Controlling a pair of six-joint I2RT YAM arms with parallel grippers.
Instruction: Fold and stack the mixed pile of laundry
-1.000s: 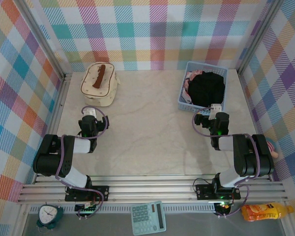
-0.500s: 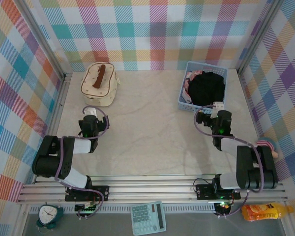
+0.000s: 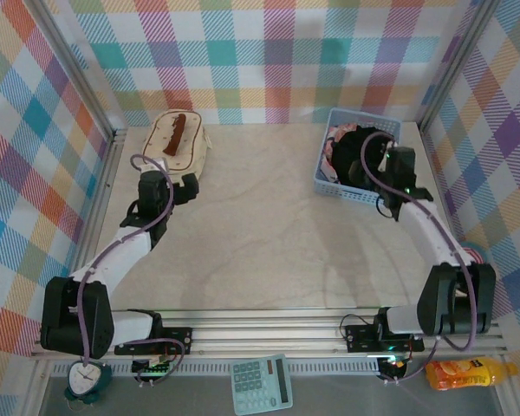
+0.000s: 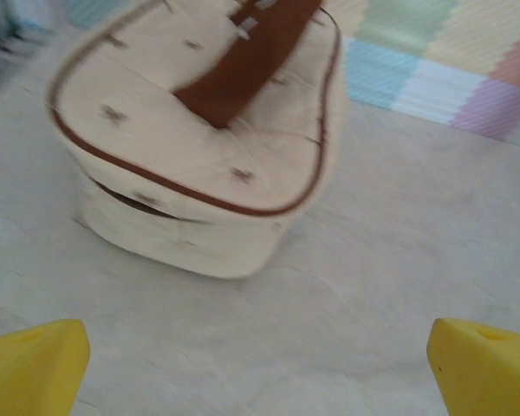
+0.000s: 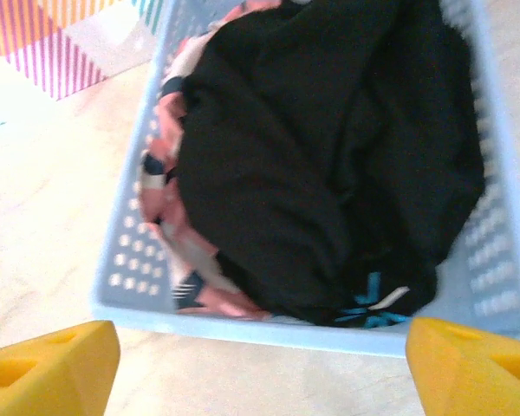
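Note:
The laundry pile lies in a light-blue mesh basket [image 3: 336,189] at the back right. A large black shirt [image 3: 364,156] [image 5: 329,156] covers most of it. The pink printed garment [image 3: 331,147] [image 5: 169,217] peeks out along the basket's left side. My right gripper [image 3: 395,170] [image 5: 260,373] hovers at the basket's near right rim [image 5: 286,334], open, its yellow fingertips [image 5: 48,364] wide apart with nothing between them. My left gripper [image 3: 180,185] [image 4: 260,373] is open over bare table just in front of the cream bag.
The cream quilted bag [image 3: 175,143] [image 4: 199,156] with a brown handle sits at the back left. Plaid walls close in three sides. The beige tabletop [image 3: 269,234] stretches between the arms. A metal rail [image 3: 269,334] runs along the near edge.
Both arms have stretched forward from near their bases, the left toward the cream bag and the right up to the basket. The bag has not tipped or shifted.

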